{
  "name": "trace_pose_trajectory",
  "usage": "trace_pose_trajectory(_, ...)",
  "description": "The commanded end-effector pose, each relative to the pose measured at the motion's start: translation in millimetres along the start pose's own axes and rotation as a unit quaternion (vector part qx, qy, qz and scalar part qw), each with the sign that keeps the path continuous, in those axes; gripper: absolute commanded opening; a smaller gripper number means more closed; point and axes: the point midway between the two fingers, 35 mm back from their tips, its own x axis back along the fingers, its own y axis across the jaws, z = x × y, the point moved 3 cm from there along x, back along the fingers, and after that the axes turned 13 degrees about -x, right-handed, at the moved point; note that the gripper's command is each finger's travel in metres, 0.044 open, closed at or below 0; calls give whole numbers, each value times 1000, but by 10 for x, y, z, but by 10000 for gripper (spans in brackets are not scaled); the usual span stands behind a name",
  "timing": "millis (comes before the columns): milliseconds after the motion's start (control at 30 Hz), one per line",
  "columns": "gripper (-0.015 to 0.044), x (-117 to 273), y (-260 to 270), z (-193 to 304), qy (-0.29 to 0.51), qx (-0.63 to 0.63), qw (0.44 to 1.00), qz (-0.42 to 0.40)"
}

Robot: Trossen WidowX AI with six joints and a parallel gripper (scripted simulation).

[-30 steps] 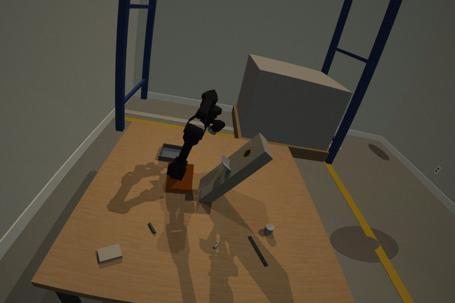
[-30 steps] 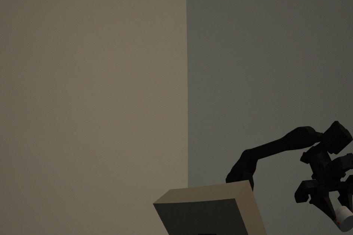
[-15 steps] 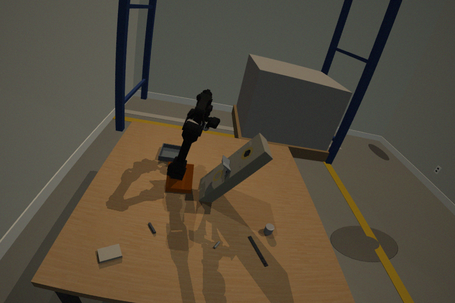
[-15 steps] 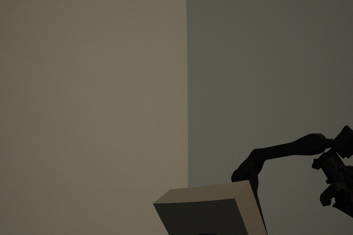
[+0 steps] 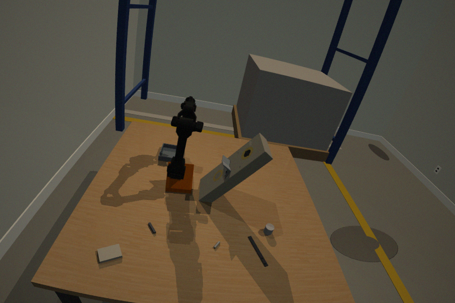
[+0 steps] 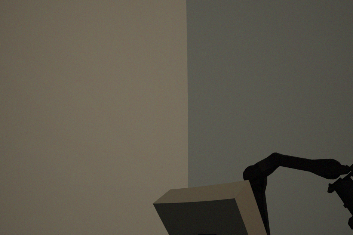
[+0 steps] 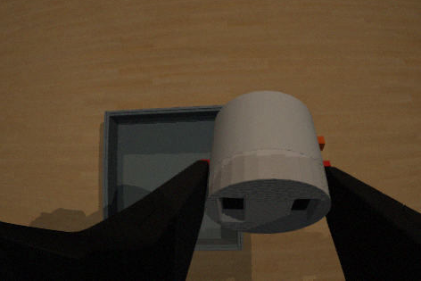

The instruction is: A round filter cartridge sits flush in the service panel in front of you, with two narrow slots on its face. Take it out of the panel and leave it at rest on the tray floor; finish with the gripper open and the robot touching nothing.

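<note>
Claw's clamped on the filter cartridge [image 7: 268, 161], slotted face toward the wrist, probably so its far end lands first in the tray [image 5: 168, 144] [image 7: 106, 166] towards 9 o'clock.

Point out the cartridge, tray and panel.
Cartridge [image 7: 268, 135]: wrist view, on its side wall.
Tray [image 5: 164, 158] [image 7: 174, 109]: top and wrist views, on its walls.
Panel [image 5: 235, 159]: top view, on its sloping face.

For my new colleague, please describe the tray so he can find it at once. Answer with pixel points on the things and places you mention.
On the wooden table [image 5: 220, 273], find the arm's orange base plate [image 5: 180, 186]. Just beyond it, partly behind the black arm [image 5: 180, 147], sits the tray [image 5: 161, 158] [image 7: 107, 166]: blue-grey, rectangular, the only open, shallow, walled container there.
</note>
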Motion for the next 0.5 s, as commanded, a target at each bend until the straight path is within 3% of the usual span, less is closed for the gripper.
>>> trace_pose_trajectory(0,0,-172,185,168,7,40,999,-23)
trace_pose_trajectory(467,0,-558,543,649,24,135,988,-76)
